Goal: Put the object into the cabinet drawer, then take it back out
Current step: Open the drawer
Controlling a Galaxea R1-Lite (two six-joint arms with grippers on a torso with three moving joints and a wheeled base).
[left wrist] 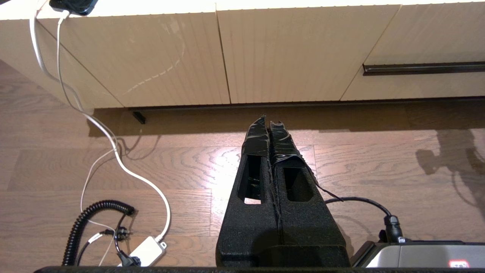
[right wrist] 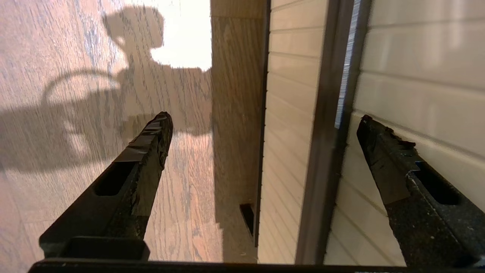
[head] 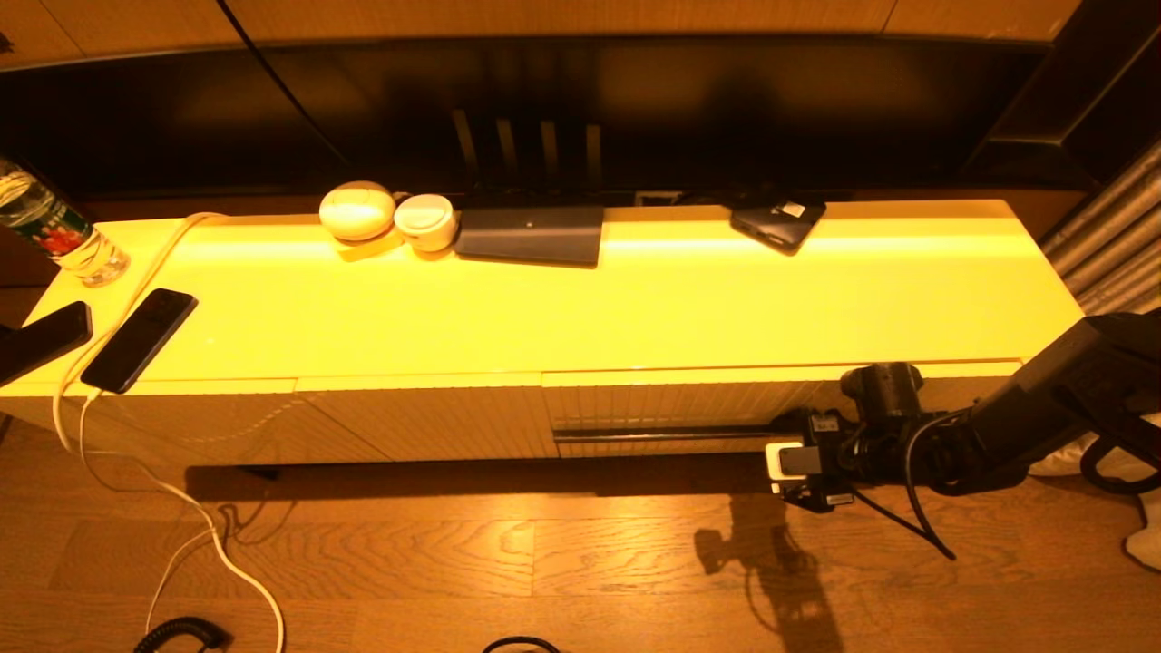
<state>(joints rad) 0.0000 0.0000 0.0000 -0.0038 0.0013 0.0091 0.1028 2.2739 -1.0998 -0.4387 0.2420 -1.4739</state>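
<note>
The cabinet drawer (head: 671, 404), cream and ribbed, looks closed at the cabinet's right half, with its dark handle strip (head: 662, 435) running low across it. My right gripper (head: 778, 461) is at the strip's right end, close to the front. In the right wrist view the right gripper (right wrist: 264, 117) is open; the handle strip (right wrist: 326, 125) runs between its fingers, one over the floor, the other against the drawer front (right wrist: 416, 76). My left gripper (left wrist: 268, 121) is shut and empty, low over the floor, facing the plain ribbed panels. Nothing is held.
On the cabinet top (head: 689, 299) lie two white round cases (head: 390, 218), a dark flat pad (head: 531, 234), a black device (head: 778, 222), a phone (head: 139, 338) on a white cable and a bottle (head: 54, 231). Cables (left wrist: 113, 151) and a charger (left wrist: 146, 250) lie on the floor.
</note>
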